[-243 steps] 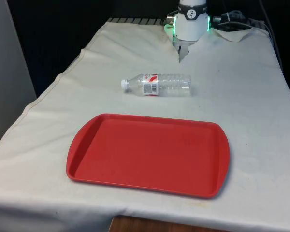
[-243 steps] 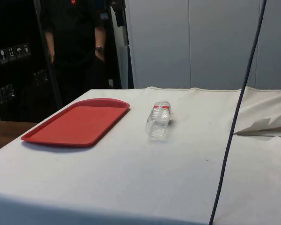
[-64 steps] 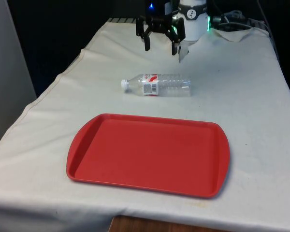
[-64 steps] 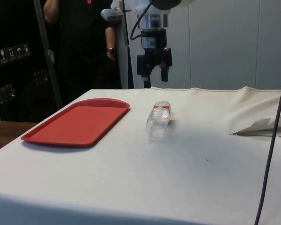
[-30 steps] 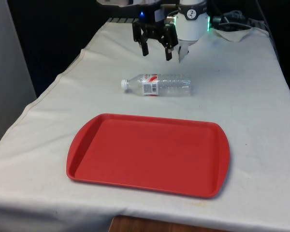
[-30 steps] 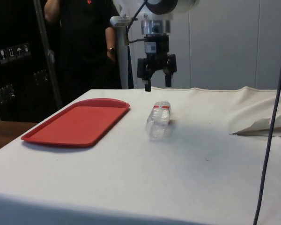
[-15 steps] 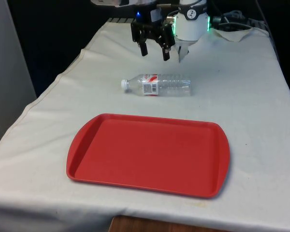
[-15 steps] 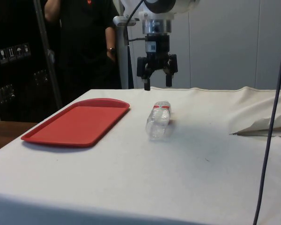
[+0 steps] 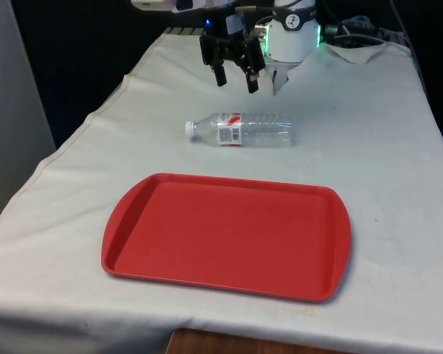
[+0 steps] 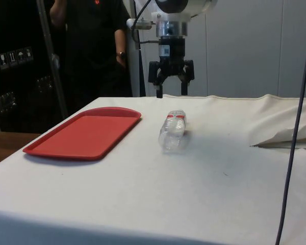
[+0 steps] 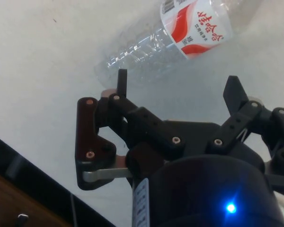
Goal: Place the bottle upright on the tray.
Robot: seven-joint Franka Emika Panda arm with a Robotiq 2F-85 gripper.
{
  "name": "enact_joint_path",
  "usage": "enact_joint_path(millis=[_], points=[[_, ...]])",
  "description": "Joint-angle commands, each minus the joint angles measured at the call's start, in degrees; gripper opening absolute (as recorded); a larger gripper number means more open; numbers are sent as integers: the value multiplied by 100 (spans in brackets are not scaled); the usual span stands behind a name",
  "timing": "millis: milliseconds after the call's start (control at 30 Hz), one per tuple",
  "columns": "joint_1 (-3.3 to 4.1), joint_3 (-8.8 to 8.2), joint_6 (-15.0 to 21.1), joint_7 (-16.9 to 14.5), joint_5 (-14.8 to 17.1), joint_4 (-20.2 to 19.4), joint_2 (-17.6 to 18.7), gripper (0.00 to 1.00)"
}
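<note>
We start with the tabletop (image 9: 384, 147), covered in a white cloth that is bunched into a fold at the far right corner in the front view. On its near half lies the red tray (image 9: 225, 236), flat and bare, with a raised rim all round. A person in dark clothes (image 10: 86, 46) stands behind the tray's end of the tabletop in the side view.

Beyond the tray, well apart from its far rim, the clear plastic water bottle (image 9: 241, 129) lies on its side, its white cap toward the front view's left and its red and white label next to the neck. The wrist view shows the ribbed clear body and the label (image 11: 196, 26) beneath the fingers.

The gripper (image 9: 233, 77) hangs in the air above the cloth, a little beyond the bottle, its fingers spread wide with nothing between them (image 10: 170, 93).

We judge the grasp has not yet begun, and several things could spoil it. The bottle is round and looks empty and light, so a finger touching one side first could roll it away. The thin wall may buckle and slip from a firm squeeze. A grip taken across the middle of the lying bottle leaves it horizontal, so the wrist must turn it, and a light bottle set down tilted on the tray could topple.
</note>
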Motion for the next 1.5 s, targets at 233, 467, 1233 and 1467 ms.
enact_joint_path(millis=[233, 467, 1233, 1467], points=[[-29, -29, -155, -46, 252, 46, 11, 100], [-29, -63, -218, -40, 401, 46, 11, 100], [-23, -143, -418, 315, 728, 6, 23, 100], [-23, -149, -424, 504, 779, -29, 40, 100]])
